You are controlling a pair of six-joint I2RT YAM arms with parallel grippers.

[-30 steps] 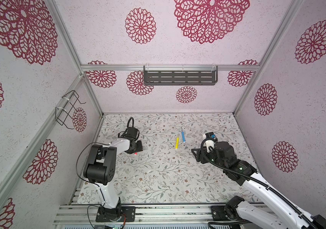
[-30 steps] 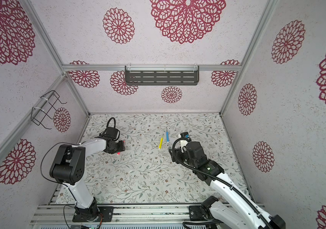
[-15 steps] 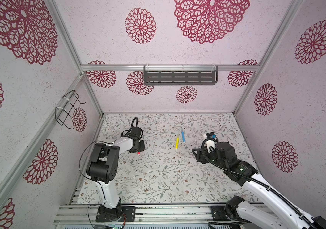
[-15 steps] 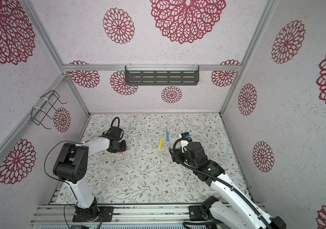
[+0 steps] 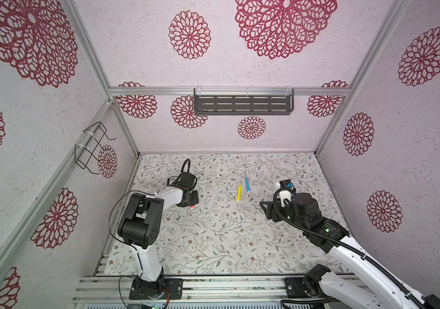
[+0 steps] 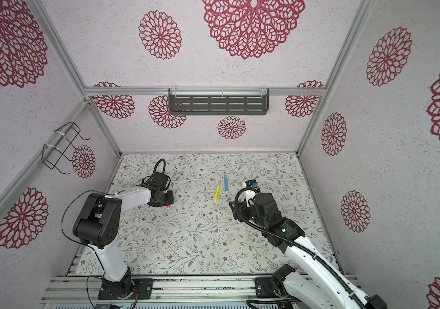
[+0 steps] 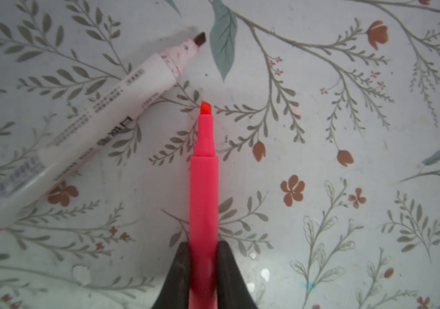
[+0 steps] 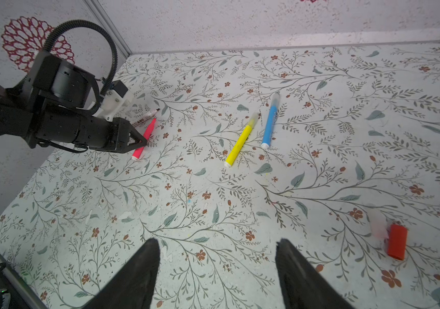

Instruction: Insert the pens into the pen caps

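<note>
Four pens and one red cap, spread wide

At 9 o'clock from the middle of the table [image 5: 213, 240], the pink-red pen [image 7: 204, 187] has its chisel tip bare and its barrel pinched between the closed fingers of the left gripper [image 7: 203, 244]. The white pen [image 7: 79, 133], red at one end with a dark bare tip, lies just beside it at an angle, not touching. At 1 o'clock the yellow pen [image 8: 240, 141] and blue pen [image 8: 269, 123] lie side by side, each with a pale translucent end. The red cap [image 8: 397, 241] lies on its side, well apart from all four.
</note>
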